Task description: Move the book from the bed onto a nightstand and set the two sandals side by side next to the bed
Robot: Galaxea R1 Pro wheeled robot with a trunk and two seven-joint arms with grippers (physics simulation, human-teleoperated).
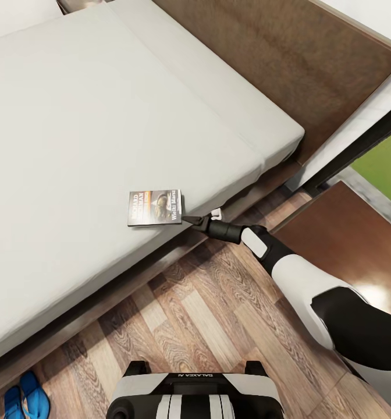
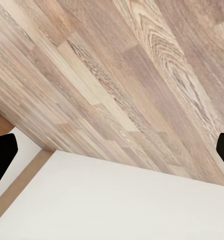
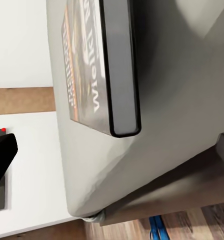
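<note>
At the mattress edge, the right gripper (image 1: 191, 220) sits spread and empty, tips just short of the thick dark-covered book (image 1: 155, 207) lying flat on the light grey bed (image 1: 73, 116). Judged step: reaching for the book; next, close on its near edge.

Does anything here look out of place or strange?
The thick dark book lies at the very edge of the light grey mattress, with the right gripper at its side. Two bright blue sandals lie close together on the floor.
</note>
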